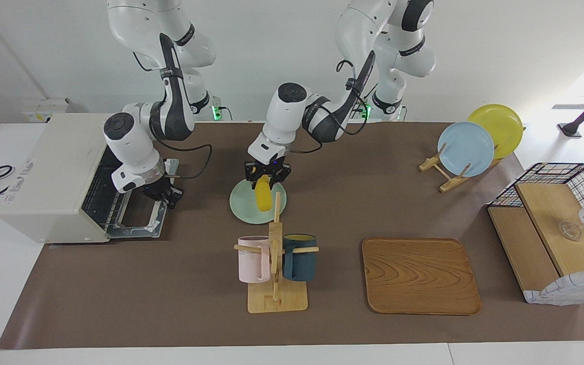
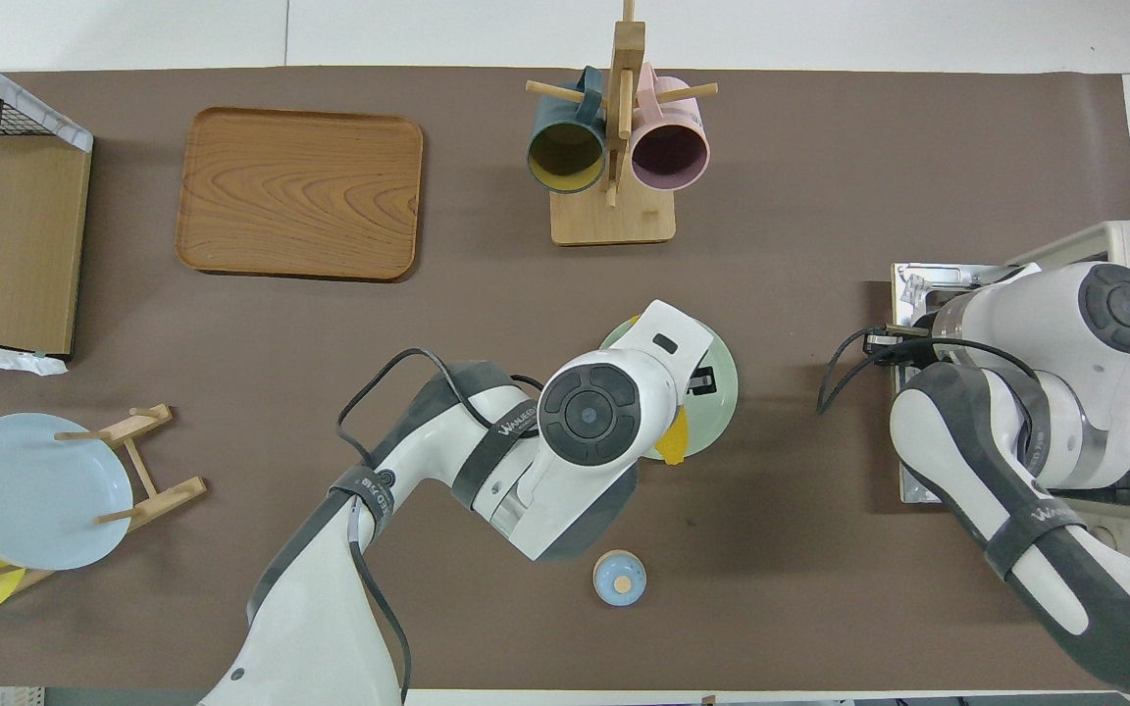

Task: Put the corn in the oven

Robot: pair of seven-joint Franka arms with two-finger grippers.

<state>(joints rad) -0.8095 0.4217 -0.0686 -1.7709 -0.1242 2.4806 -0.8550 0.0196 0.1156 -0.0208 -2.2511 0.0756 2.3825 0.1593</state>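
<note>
The yellow corn point(image 1: 263, 199) hangs over a pale green plate point(image 1: 244, 210) in the middle of the table. My left gripper point(image 1: 266, 183) is shut on the corn's upper end. In the overhead view the left wrist covers most of it and only a tip of the corn point(image 2: 673, 438) shows. The cream-white oven point(image 1: 48, 177) stands at the right arm's end of the table. Its door point(image 1: 137, 225) lies open and flat, and the wire rack shows inside. My right gripper point(image 1: 166, 195) is at the open door's edge.
A wooden mug rack point(image 1: 275, 284) with a pink and a dark blue mug stands just farther from the robots than the plate. A wooden tray point(image 1: 420, 276), a plate rack point(image 1: 467, 149) and a wire basket point(image 1: 555, 228) stand toward the left arm's end. A small blue round thing point(image 2: 618, 577) lies near the robots.
</note>
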